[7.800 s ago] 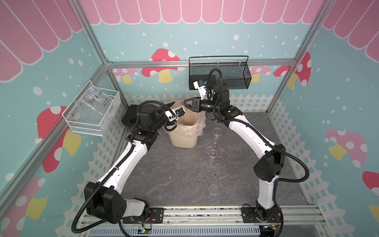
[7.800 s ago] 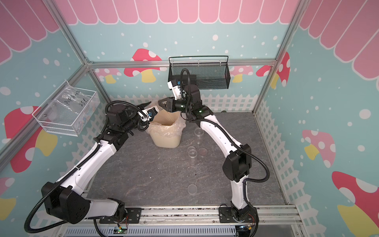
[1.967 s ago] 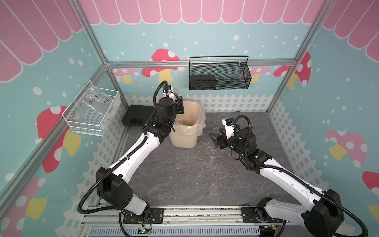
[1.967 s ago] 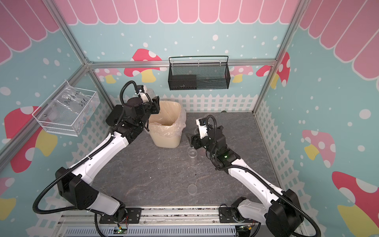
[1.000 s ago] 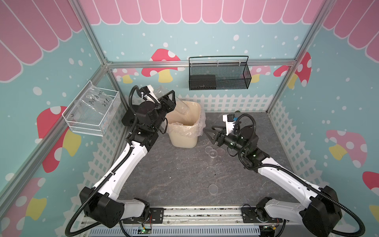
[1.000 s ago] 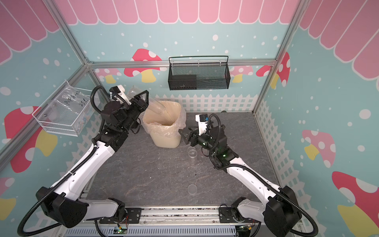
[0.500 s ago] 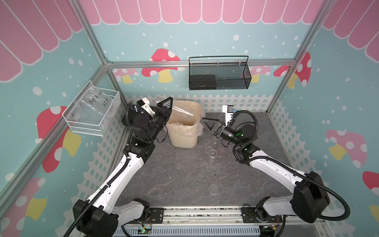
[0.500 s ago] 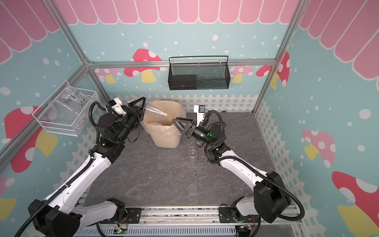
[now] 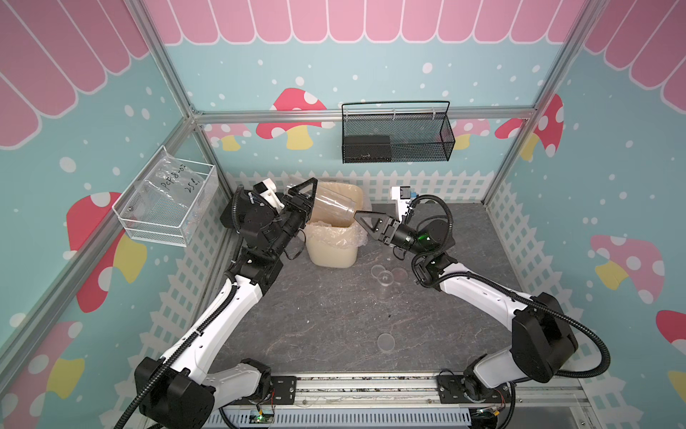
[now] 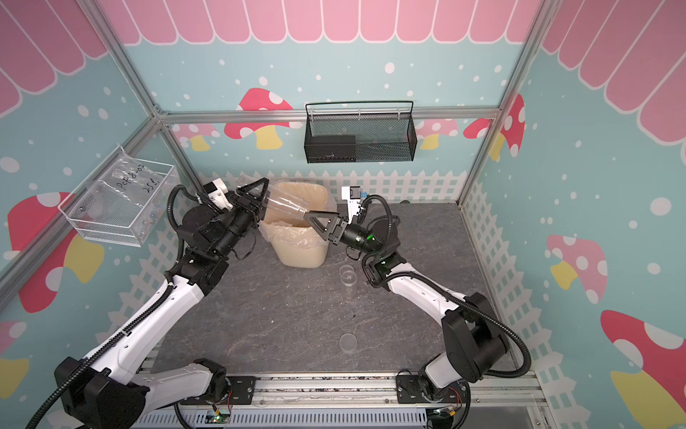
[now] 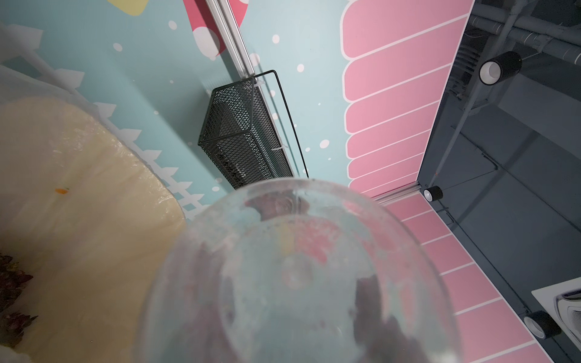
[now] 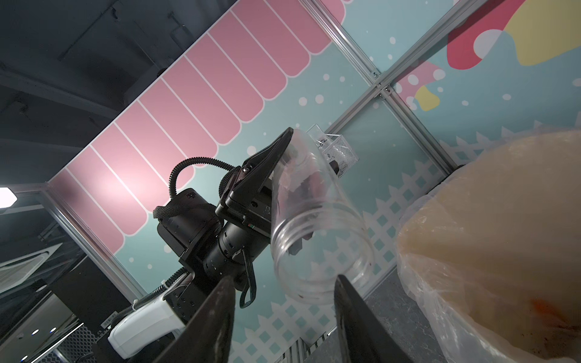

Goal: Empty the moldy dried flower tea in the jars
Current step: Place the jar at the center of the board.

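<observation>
Coming in from the side, the right gripper [image 9: 359, 216], half-open and empty, nears the mouth of the tilted jar [image 9: 334, 208] clamped in the left gripper [image 9: 313, 198], its moldy dried flower tea [image 11: 272, 206] now in the waste bin [image 9: 330, 252] below.

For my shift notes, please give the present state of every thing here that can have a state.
held jar: lid off, tipped sideways above the waste bin, empty
left gripper: shut on the held jar's base
right gripper: open, fingertips at that jar's mouth
waste bin: lined, dumped tea inside
table jar: upright, lid off
loose lid: lying flat
</observation>
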{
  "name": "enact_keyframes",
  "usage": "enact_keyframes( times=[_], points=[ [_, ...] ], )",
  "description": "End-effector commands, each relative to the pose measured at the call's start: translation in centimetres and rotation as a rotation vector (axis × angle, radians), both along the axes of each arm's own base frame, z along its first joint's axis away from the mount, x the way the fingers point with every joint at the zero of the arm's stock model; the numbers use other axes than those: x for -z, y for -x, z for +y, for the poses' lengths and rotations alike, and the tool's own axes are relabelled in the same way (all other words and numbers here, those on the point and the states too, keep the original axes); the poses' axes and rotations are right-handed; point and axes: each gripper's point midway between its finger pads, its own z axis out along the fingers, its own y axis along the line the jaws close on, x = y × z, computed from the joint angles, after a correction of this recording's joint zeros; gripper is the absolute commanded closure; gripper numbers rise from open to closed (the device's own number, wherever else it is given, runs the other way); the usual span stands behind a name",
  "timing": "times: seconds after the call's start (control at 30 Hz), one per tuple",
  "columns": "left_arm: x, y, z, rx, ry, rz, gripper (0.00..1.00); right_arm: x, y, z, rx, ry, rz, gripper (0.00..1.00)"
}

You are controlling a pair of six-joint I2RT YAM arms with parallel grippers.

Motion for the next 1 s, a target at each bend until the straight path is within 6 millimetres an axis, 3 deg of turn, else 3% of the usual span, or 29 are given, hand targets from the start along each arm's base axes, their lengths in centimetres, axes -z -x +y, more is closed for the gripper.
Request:
enact_keyframes(
  times=[0.0, 0.2, 0.47, 0.63, 0.83, 0.97],
  points=[
    [0.1, 0.2, -0.6, 0.02, 0.002, -0.011, 1.0, -1.6, 0.7, 0.6, -0.044, -0.041, -0.032, 0.51],
    [0.4, 0.5, -1.6, 0.049, -0.03, -0.014, 1.0, -2.2, 0.6, 1.7, -0.078, -0.055, -0.043, 0.64],
    [1.5, 0.7, -2.2, 0.062, -0.045, -0.004, 1.0, -1.6, 1.0, 2.6, -0.124, -0.07, -0.037, 0.92],
    [1.6, 1.1, -2.2, 0.064, -0.057, -0.016, 0.73, -1.3, 1.3, 2.4, -0.126, -0.075, -0.048, 1.0],
    [1.8, 1.8, -1.4, 0.026, -0.133, -0.038, 0.34, -1.4, 2.0, 2.1, -0.124, -0.064, -0.084, 1.0],
    [1.9, 2.8, 0.2, -0.05, -0.259, -0.053, 0.07, -1.8, 3.1, 1.5, -0.115, -0.05, -0.126, 1.0]
  ],
)
